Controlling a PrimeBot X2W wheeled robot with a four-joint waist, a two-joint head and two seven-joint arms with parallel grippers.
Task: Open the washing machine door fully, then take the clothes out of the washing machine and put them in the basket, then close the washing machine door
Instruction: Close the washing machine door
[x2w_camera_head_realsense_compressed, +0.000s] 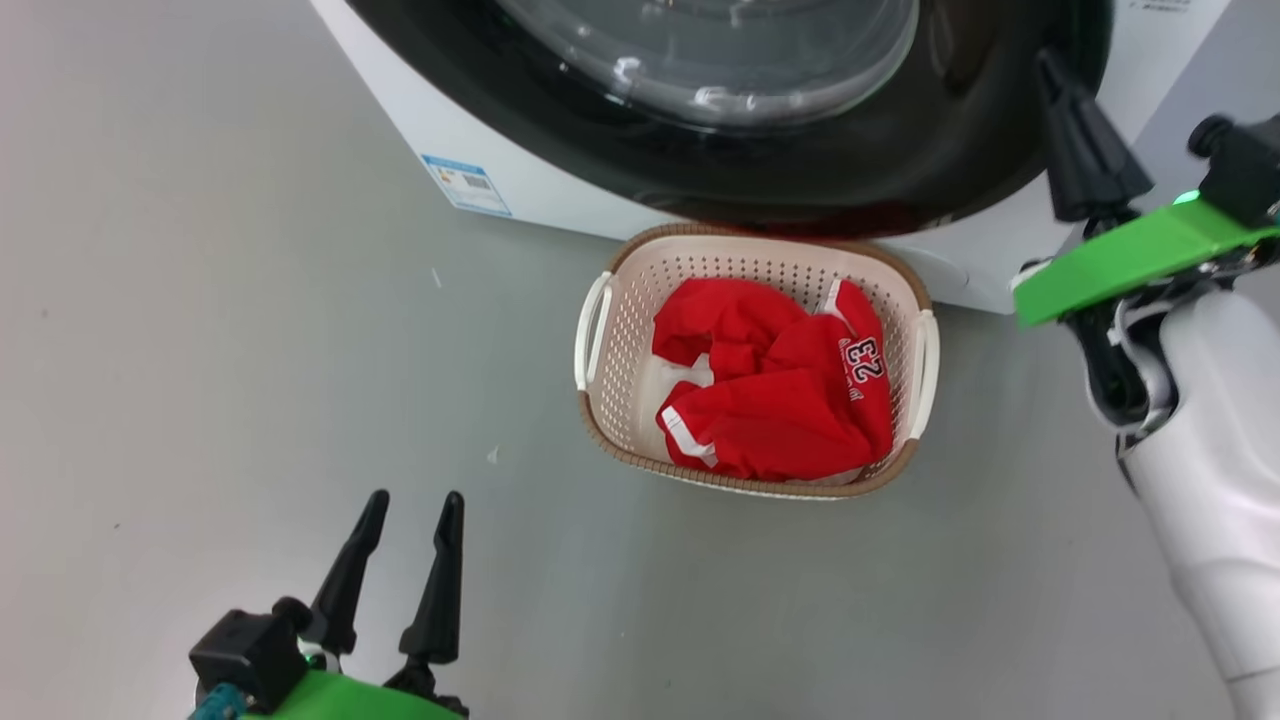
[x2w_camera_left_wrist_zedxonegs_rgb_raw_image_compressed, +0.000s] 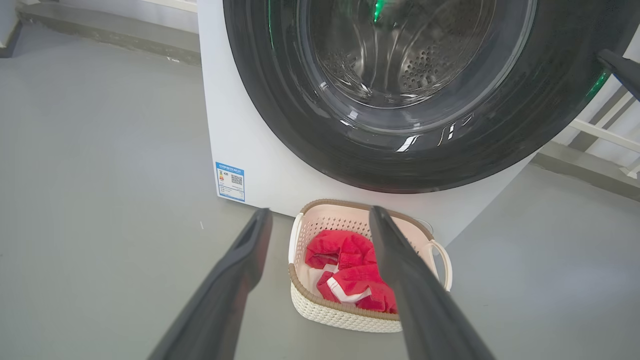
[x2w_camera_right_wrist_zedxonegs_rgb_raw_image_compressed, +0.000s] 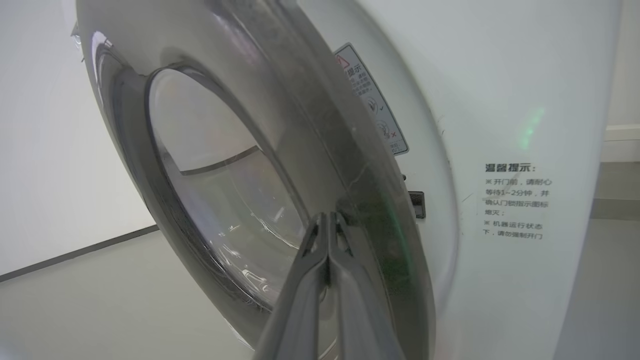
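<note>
The washing machine door (x2w_camera_head_realsense_compressed: 800, 185) runs off the top of the head view; just the lower arc of its black rim and glass shows. The far rim of the basket (x2w_camera_head_realsense_compressed: 612, 340) meets that black rim, and I cannot tell whether they touch. The clothes (x2w_camera_head_realsense_compressed: 770, 400) cover most of the basket's floor. Print on the blue label (x2w_camera_head_realsense_compressed: 466, 184) is too small to read. From the left wrist, one finger (x2w_camera_left_wrist_zedxonegs_rgb_raw_image_compressed: 420, 290) of the left gripper (x2w_camera_left_wrist_zedxonegs_rgb_raw_image_compressed: 320, 211) crosses the clothes' right side. Whether the door is latched I cannot tell
</note>
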